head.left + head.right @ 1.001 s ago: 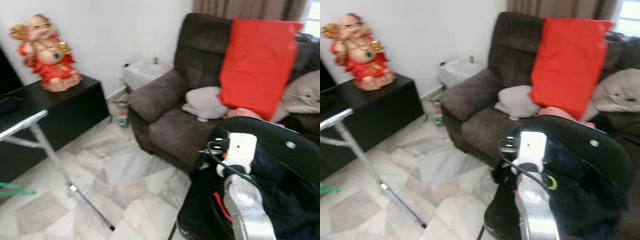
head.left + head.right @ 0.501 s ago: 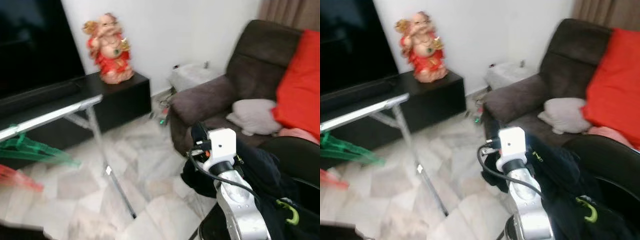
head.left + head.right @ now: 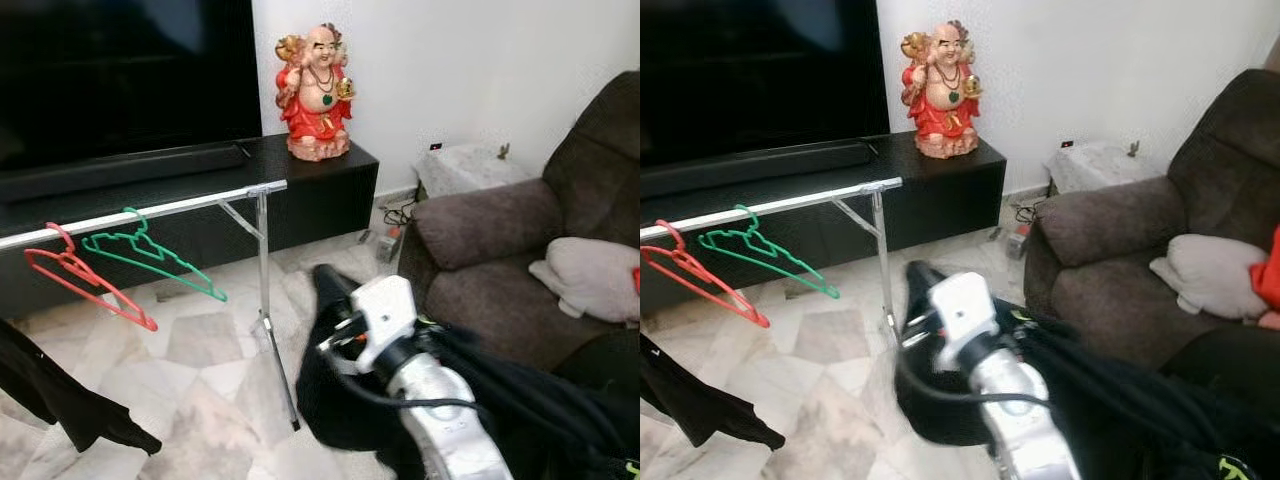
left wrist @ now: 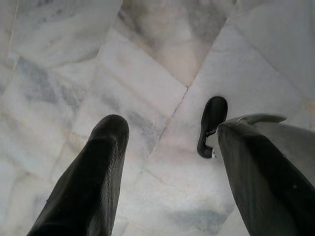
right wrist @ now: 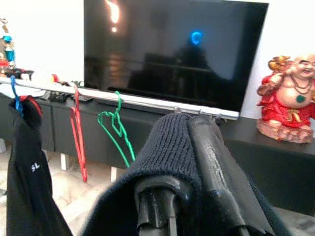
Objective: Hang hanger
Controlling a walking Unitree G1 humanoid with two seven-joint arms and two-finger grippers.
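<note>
Carry step judged in hand: dark garment (image 5: 167, 162) clamped in right claw (image 5: 197, 162), short of rail (image 3: 150, 208). Left claw (image 4: 167, 162) spread, empty, over floor. Next: approach needed, free rail spot beside green hanger (image 3: 150, 260).

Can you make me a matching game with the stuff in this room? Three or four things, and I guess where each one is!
Things:
1. green hanger
2. laughing statue
3. grey cushion
4. dark garment

Places:
A. on the brown sofa
B. clamped in the right gripper
C. hooked on the metal rail
D. standing on the black TV cabinet

Pairs: 1-C, 2-D, 3-A, 4-B
</note>
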